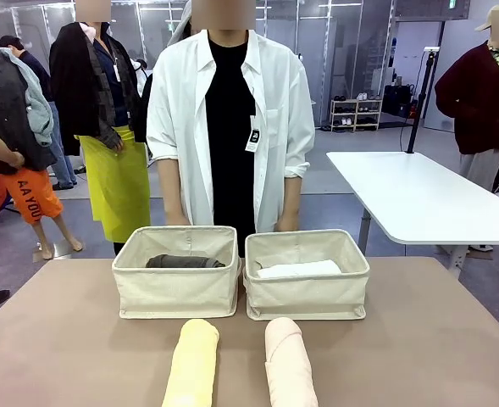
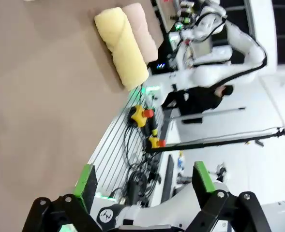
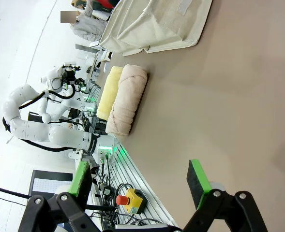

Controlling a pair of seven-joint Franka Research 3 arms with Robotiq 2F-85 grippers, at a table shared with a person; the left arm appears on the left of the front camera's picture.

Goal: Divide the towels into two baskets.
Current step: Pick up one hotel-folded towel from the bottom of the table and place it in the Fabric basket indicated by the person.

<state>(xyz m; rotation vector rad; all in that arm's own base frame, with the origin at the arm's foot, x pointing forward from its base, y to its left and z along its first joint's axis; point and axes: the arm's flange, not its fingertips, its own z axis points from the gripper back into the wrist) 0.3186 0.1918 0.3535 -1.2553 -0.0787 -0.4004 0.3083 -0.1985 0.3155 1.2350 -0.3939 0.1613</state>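
Robotics laboratory hall; brown worktable; white desk beyond; shelving rack at far wall; yellow emergency-stop boxes; cable bundles alongside.

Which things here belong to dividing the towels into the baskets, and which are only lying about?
For the job: dark grey towel in the left basket; white towel in the right basket; yellow towel and peach-pink towel on the brown table.
Only lying about: white table farther back; yellow emergency-stop box beside the table edge.

Brown table: two baskets, two towels
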